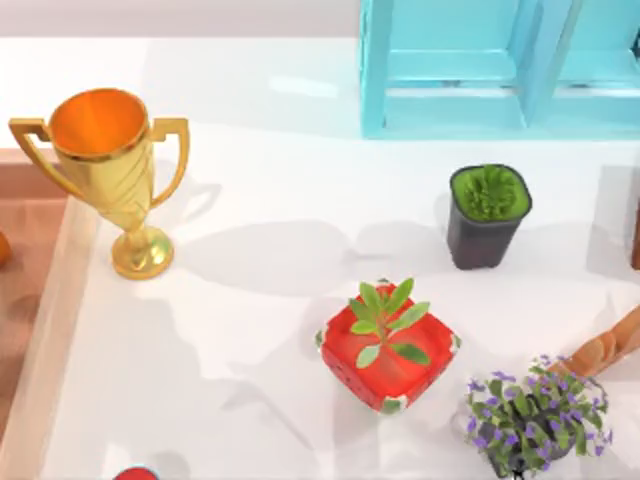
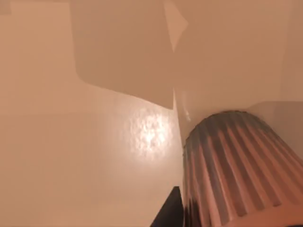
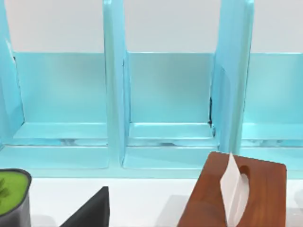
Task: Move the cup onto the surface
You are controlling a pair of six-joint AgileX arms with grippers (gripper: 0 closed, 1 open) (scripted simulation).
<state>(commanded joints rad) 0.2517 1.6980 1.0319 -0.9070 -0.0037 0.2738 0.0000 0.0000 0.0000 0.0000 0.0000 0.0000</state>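
1. Cup (image 2: 236, 175): the ribbed tumbler sits hard up against the left gripper (image 2: 169, 213), its narrow end down on a glossy tan floor. I take that floor for the brown wooden area (image 1: 25, 260), so the cup is not yet on the surface (image 1: 250, 350).
2. Whether that hand is closed on the cup or only beside it, I cannot tell. It is this close, I judge, because the grasp or lift is the step in hand.
3. Beyond the hand, toward the table's middle, stands the gold trophy (image 1: 105, 170) near the white top's left rim. It is tall and looks easy to knock, so a carry would do well to pass clear of it.
4. Further from the hand, a red pot (image 1: 388, 345) with a green sprig, a dark square pot (image 1: 487, 215) and a purple-flowered plant (image 1: 535, 415) crowd the right half. The bare stretch nearest the hand looks the sensible landing place.
5. The right gripper (image 3: 90, 208) idles facing the turquoise frame (image 3: 165, 94), with a wooden tissue box (image 3: 234, 194) just ahead. Its grip I cannot tell.
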